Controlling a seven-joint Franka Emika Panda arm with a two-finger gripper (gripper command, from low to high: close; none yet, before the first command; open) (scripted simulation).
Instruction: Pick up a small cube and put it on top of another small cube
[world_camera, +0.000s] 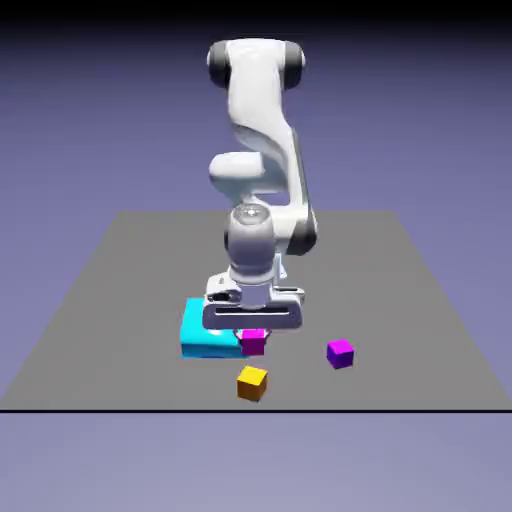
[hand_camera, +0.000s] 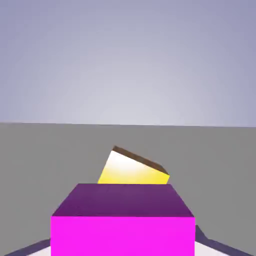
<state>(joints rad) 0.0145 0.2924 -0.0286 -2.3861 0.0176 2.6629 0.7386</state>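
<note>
**Magenta cube pinched at the table beside the cyan block**

The small cube (world_camera: 253, 341), magenta-pink with darker shaded sides, sits pinched between the fingers (world_camera: 252, 336) under the white hand, just beside the cyan block (world_camera: 205, 333), low over the grey table (world_camera: 120, 290). The hand view shows it large at the bottom edge, flat-faced and sharp-edged, hiding the fingertips; beyond it lies the orange cube (hand_camera: 132, 169), brightly lit and tilted in that view. Only the exterior view shows the violet-purple cube (world_camera: 340, 352) and the cyan block. All surfaces are plain and matte; no writing or labels are legible.
</note>
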